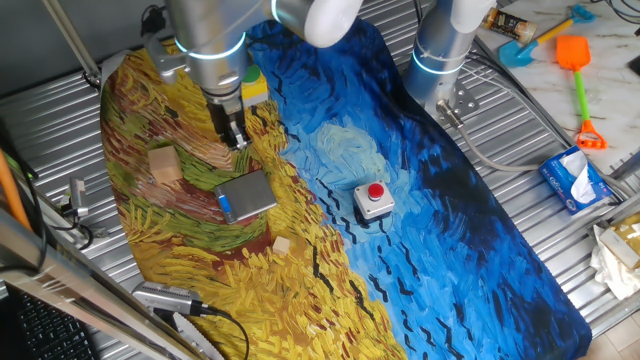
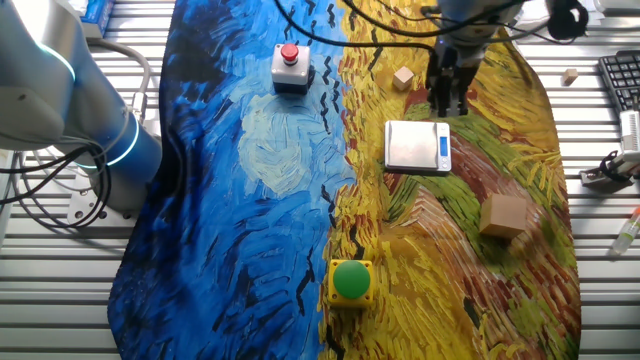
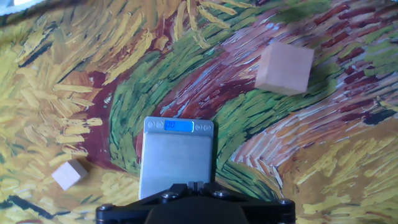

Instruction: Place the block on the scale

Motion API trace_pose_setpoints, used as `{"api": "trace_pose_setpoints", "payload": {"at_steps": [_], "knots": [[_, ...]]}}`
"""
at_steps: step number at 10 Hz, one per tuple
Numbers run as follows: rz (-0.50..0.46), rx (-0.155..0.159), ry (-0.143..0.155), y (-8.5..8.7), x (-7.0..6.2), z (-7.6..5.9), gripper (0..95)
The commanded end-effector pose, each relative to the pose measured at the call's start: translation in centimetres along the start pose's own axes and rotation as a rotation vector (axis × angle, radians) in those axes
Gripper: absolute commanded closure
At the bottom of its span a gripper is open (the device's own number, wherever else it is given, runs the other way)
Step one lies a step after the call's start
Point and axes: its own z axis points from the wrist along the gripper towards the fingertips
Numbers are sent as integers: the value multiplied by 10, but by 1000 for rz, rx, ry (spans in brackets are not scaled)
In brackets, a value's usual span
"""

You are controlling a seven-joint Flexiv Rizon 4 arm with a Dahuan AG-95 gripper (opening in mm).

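Two wooden cubes lie on the painted cloth [image 1: 420, 200] with the scale [image 1: 246, 194] between them. The block [image 1: 282, 245] sits on yellow strokes near the scale's corner, apart from it; the larger block [image 1: 164, 164] rests well away. The gripper [image 1: 236, 136] hangs empty beside the scale; its fingers are closed.
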Motion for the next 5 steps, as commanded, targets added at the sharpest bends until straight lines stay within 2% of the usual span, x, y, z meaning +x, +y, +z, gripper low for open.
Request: {"api": "trace_pose_setpoints", "payload": {"at_steps": [1,5], "knots": [[43,2,9,7,-9,-1,950],[42,3,8,11,-12,2,950]]}}
